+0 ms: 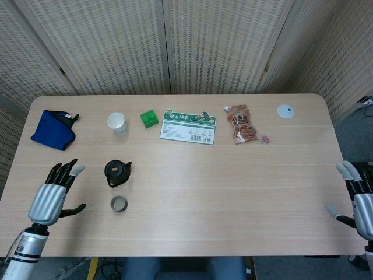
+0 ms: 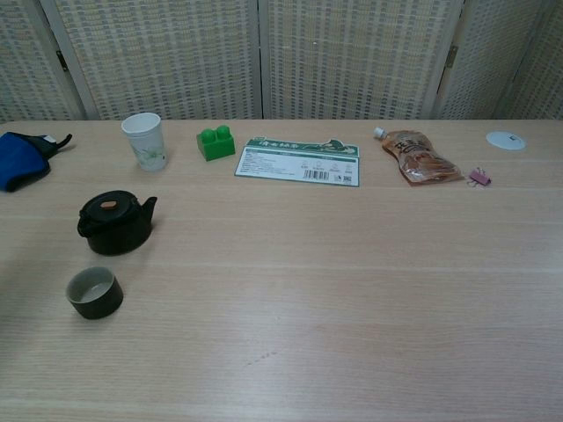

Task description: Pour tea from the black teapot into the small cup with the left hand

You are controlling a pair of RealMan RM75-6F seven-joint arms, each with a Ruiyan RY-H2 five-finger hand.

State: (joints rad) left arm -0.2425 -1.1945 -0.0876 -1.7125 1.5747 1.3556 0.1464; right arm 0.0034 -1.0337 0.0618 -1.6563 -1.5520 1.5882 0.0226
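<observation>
Finding the black teapot (image 1: 118, 172) standing upright on the left part of the surface (image 1: 233, 192), lid on, spout pointing right and away from the robot. Seeing the small cup (image 1: 119, 203) just beside it on the near side, apart from it, mouth up.

Hovering to the left of both, well apart from them: left robot hand (image 1: 51, 198), fingers spread, holding nothing. Waiting at the far right edge: right robot hand (image 1: 361, 201), fingers also apart and empty.

Judging the reach as only just begun, so carrying every risk ahead:
- Sweeping in low from the left and risking a knock to the small cup, given how close it is sitting to the pot.
- Closing on the round body instead of the side facing the hand, and risking a slip or a twist while lifting.
- Tipping too fast or from too high, and risking tea missing such a narrow mouth and running over the wood.
- Tilting far with the lid unheld, and risking it dropping off.
- Swinging the spout over while misjudging its offset from the cup.

Lying further back, out of the likely path: paper cup (image 1: 117, 123), green block (image 1: 149, 119), blue cloth (image 1: 52, 129), printed card (image 1: 188, 126).
</observation>
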